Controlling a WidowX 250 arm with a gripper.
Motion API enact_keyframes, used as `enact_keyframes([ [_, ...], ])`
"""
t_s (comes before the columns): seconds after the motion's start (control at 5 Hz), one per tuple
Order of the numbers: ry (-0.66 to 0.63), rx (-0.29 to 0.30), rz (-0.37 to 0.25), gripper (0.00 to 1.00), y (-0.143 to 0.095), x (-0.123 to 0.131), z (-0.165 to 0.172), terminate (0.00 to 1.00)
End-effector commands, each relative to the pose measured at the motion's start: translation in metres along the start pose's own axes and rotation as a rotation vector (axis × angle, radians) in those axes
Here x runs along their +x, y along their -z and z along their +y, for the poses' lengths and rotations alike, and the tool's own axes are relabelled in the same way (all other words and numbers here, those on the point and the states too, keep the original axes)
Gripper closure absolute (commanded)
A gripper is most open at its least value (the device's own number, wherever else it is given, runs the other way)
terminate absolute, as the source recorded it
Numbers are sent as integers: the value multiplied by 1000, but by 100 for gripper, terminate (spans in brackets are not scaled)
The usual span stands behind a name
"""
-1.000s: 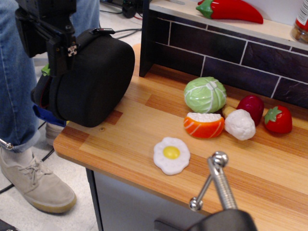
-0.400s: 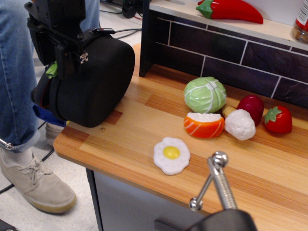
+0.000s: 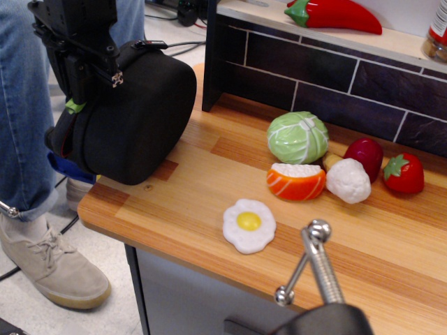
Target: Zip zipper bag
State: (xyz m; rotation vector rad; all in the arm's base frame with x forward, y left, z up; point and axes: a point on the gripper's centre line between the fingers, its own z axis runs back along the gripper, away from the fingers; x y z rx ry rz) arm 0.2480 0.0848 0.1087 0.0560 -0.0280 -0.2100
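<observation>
The zipper bag (image 3: 140,115) is a large black rounded case standing on its side at the left end of the wooden counter, overhanging the edge. A strip of red lining shows along its left edge. My gripper (image 3: 75,98) is black and comes down from above onto the bag's upper left edge. The green pull tab (image 3: 72,106) shows right at the fingertips. The jaws look closed together at the tab, but the dark body hides the exact contact.
A fried egg toy (image 3: 248,224), a cabbage (image 3: 298,137), a salmon piece (image 3: 296,181), a white cauliflower (image 3: 348,181), a dark red fruit (image 3: 364,155) and a strawberry (image 3: 404,173) lie on the counter (image 3: 174,209). A red chilli (image 3: 335,14) lies on the shelf. A person's leg (image 3: 21,105) stands left. A metal handle (image 3: 314,262) is in front.
My gripper has shifted a little to the right and back along the bag's edge. The green tab now sits slightly lower at the fingertips. The bag has stayed in place.
</observation>
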Motion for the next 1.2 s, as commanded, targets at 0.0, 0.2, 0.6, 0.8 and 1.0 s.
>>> enact_keyframes([
  [0.0,4,-17,-23,100,1,-16,6,0],
  [0.2,20,16,9,100,8,-36,18,0],
  [0.6,17,53,77,100,33,-61,31,0],
  [0.8,-6,42,77,100,59,-61,35,0],
  [1.0,-43,2,42,100,82,-63,41,100],
])
